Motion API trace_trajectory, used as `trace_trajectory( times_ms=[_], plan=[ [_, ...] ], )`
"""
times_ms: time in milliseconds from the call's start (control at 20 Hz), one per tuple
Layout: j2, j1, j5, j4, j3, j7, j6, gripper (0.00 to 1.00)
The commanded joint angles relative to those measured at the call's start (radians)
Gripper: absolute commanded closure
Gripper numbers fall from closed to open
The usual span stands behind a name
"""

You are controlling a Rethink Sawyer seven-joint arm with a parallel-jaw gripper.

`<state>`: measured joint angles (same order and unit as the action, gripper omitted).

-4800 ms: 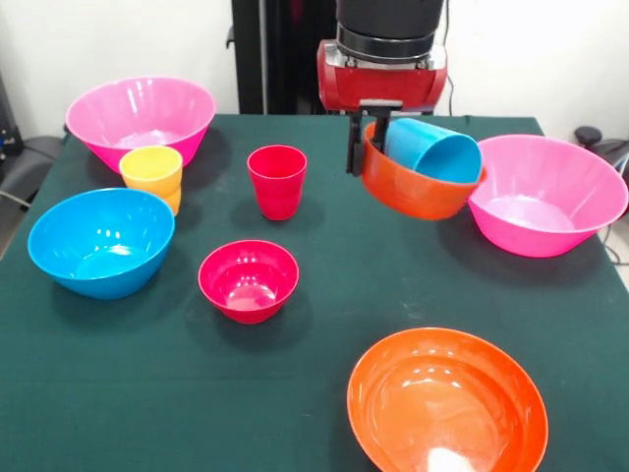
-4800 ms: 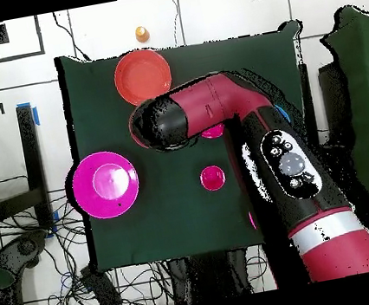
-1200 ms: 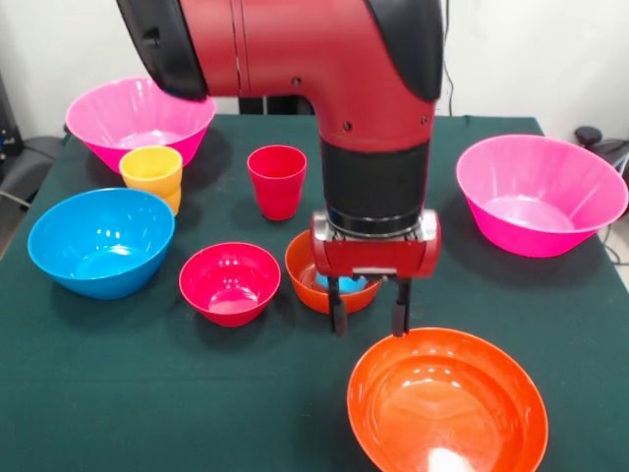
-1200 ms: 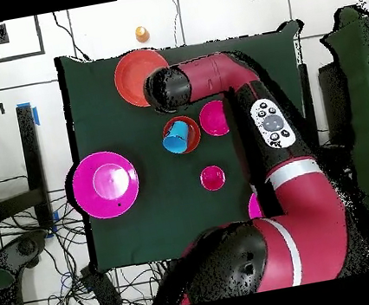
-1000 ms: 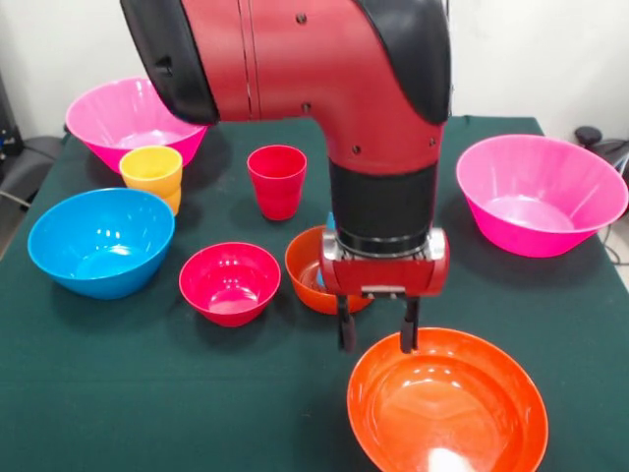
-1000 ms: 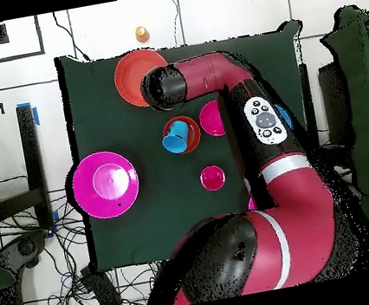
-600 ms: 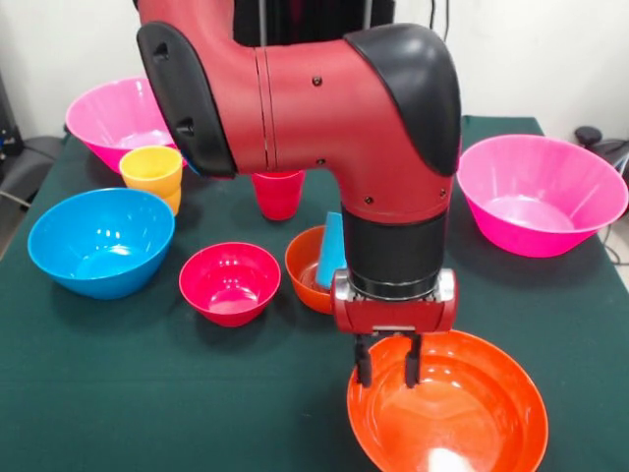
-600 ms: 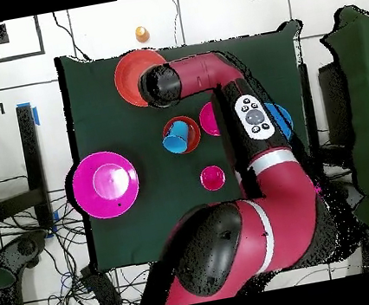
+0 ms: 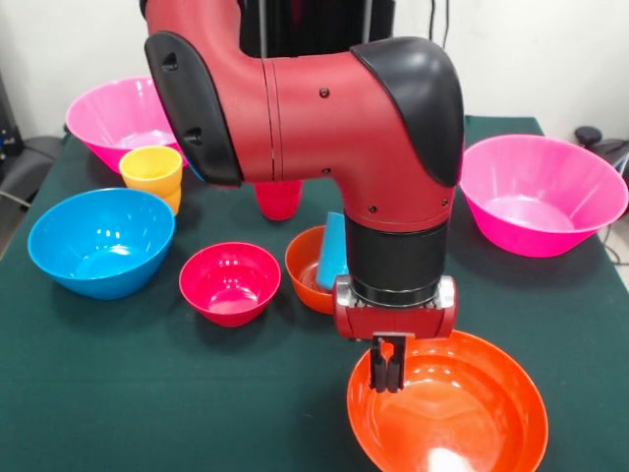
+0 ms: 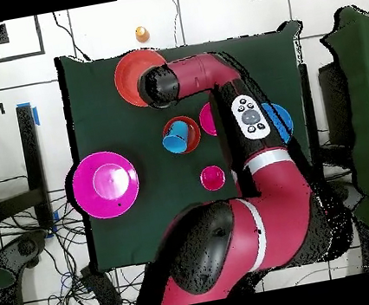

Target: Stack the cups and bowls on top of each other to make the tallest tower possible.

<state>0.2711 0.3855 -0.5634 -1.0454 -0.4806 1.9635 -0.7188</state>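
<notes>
My gripper (image 9: 386,382) is shut on the far rim of the wide shallow orange bowl (image 9: 477,408), at the table's front. Just behind it, the small orange bowl (image 9: 303,270) holds the blue cup (image 9: 332,252), tipped on its side. The crimson bowl (image 9: 229,283) sits to the left, and the blue bowl (image 9: 101,241) further left. A yellow cup (image 9: 151,167) is nested in another yellow cup (image 9: 174,203). My arm hides most of the red cup (image 9: 278,201). Seen from overhead, the arm covers the gripper at the wide orange bowl (image 10: 131,70).
One large pink bowl (image 9: 138,116) stands at the back left and another (image 9: 543,192) at the right. The green table (image 9: 147,393) ends close in front of the wide orange bowl. Overhead, a pink bowl (image 10: 105,182) lies left of the arm.
The gripper came forward from the small orange bowl, lowered over the wide orange bowl's rim with its fingers apart, and has now shut on that rim.
</notes>
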Motion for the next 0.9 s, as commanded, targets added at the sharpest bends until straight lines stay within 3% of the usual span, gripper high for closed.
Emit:
trace_trajectory(
  times_ms=[50, 400, 600, 750, 900],
  plan=[
    [0.011, -0.030, -0.058, 0.055, 0.035, -0.135, -0.056, 0.00],
    [0.022, -0.046, -0.063, 0.051, 0.070, -0.108, -0.074, 0.00],
    [0.035, -0.042, -0.067, 0.043, 0.090, -0.178, -0.150, 0.00],
    [0.037, -0.047, -0.088, 0.039, 0.116, -0.173, -0.130, 0.00],
    [0.123, -0.060, -0.066, 0.002, 0.136, -0.197, -0.218, 0.00]
  ],
)
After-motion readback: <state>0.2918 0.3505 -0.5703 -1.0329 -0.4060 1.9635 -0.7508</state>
